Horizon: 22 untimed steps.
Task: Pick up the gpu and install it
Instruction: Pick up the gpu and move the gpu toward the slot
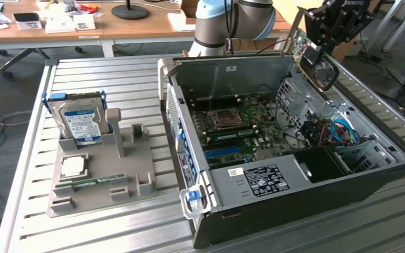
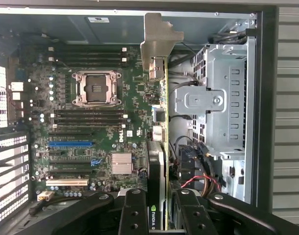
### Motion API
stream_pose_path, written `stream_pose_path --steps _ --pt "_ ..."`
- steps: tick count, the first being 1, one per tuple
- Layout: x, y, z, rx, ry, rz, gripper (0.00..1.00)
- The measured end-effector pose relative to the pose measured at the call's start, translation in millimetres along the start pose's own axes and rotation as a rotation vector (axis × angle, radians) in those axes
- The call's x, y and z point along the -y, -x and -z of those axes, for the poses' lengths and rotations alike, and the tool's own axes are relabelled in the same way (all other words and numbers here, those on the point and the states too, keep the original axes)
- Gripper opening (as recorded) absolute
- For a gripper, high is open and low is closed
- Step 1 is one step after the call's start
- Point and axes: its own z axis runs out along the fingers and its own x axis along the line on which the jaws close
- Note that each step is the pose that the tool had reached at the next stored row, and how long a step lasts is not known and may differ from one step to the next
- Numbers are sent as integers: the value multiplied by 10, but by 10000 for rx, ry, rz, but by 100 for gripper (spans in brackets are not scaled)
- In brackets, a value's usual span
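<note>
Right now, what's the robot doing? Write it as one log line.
claw: shut on gpu | gpu: on edge, over open case | install: not done

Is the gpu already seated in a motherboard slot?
No, the gpu hangs in the jaws above the open computer case, clear of the motherboard.

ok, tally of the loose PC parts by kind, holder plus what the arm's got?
hard drive: 1, upright in the grey holder
processor chip: 1, on the holder
memory stick: 1, on the holder
gpu: 1, held in the gripper above the open case
Total: 4
</note>
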Motion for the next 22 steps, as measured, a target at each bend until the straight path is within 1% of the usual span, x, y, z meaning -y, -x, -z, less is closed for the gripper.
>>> stream_pose_path --steps 22 --pt "-4 126 -3 0 0 -1 27"
